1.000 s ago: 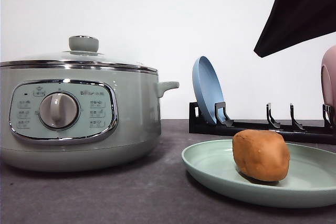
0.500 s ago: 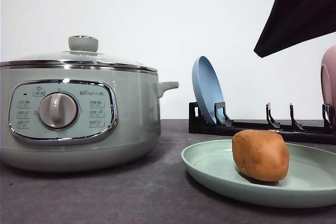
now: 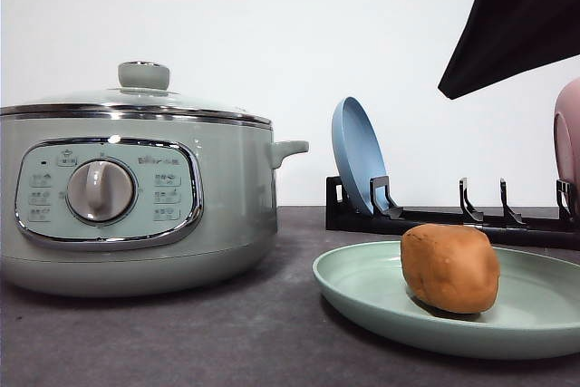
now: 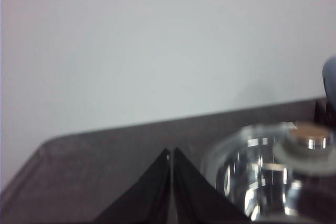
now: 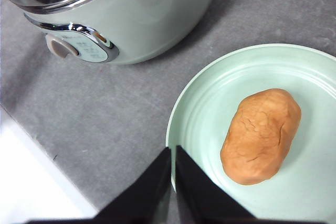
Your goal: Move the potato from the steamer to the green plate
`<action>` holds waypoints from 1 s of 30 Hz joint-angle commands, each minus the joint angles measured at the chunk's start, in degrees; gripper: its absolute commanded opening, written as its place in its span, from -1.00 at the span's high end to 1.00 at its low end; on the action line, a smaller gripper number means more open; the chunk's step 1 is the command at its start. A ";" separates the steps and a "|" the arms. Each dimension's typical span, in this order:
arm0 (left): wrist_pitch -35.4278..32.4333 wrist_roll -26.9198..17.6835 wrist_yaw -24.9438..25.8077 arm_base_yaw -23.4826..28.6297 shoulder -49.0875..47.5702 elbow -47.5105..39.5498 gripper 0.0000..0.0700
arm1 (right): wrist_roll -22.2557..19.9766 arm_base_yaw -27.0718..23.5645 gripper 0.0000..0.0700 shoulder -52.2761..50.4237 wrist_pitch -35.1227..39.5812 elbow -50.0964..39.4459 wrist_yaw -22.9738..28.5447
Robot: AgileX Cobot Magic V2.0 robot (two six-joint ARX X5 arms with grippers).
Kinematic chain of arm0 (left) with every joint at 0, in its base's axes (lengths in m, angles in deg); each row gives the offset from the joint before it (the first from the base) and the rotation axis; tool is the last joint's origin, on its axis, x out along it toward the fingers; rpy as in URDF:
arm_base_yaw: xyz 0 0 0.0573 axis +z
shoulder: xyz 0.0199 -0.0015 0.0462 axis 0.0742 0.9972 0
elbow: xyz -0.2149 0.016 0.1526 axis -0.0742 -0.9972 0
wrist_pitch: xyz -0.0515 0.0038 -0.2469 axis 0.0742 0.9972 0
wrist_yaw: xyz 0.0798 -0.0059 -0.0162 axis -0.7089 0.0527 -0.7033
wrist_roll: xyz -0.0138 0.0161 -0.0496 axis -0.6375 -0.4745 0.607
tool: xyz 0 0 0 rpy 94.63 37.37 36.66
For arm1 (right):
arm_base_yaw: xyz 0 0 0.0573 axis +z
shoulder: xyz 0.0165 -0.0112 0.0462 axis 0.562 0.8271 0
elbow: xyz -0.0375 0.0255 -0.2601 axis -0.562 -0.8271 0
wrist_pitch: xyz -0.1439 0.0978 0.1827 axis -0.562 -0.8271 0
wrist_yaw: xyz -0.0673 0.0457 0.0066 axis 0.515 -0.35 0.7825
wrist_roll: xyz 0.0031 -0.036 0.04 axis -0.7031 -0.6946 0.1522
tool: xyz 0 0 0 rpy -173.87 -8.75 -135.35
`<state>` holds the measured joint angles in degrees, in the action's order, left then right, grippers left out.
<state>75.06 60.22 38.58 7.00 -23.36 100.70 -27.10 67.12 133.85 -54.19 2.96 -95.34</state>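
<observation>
Front view: steamer (image 3: 136, 192) at left of frame, glass lid on, dial facing forward. Green plate (image 3: 381, 301) at lower right, carrying the potato (image 3: 450, 268), resting on its side, well clear of the rim. Behind it, a black rack (image 3: 435, 215) with a blue plate (image 3: 358, 156) standing on edge; a pink plate (image 3: 569, 147) at the right border. Dark shape at upper right, the right gripper, close to the camera.

Left wrist view: left gripper (image 4: 171, 156) at bottom centre, fingers pressed together, nothing between them. Blurred lid (image 4: 262, 171) with its knob at lower right.

Right wrist view: right gripper (image 5: 174, 153) at bottom centre, fingers together and empty, tips over the plate's near rim. Potato right of centre, lying free on the plate, untouched. Steamer at upper left.

Judged from this: transfer looks complete. Potato likely firm, moderately heavy, smooth-skinned and somewhat slippery; if regrasped, best taken across the narrow middle, jaws spanning the short axis.
</observation>
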 commanded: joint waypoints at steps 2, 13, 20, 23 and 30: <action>-0.48 0.68 -0.24 0.09 -2.28 -3.77 1.00 | -0.68 0.31 1.00 0.37 0.33 0.94 0.00; 0.71 3.26 -0.42 0.09 -8.27 -13.66 1.00 | -0.68 0.31 1.00 0.37 0.33 0.94 0.00; 2.02 3.32 -0.40 0.09 -10.28 -17.12 1.00 | -0.68 0.31 1.00 0.37 0.33 0.94 0.00; 2.15 3.33 -0.42 0.09 -11.24 -18.54 1.00 | -0.68 0.31 1.00 0.37 0.33 0.94 -0.01; 5.52 3.06 -0.46 0.09 -11.78 -19.77 1.00 | -0.68 0.31 1.00 0.37 0.33 0.94 0.00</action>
<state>80.26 63.38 38.28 7.00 -35.05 82.14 -27.12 67.12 133.85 -54.19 2.96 -95.34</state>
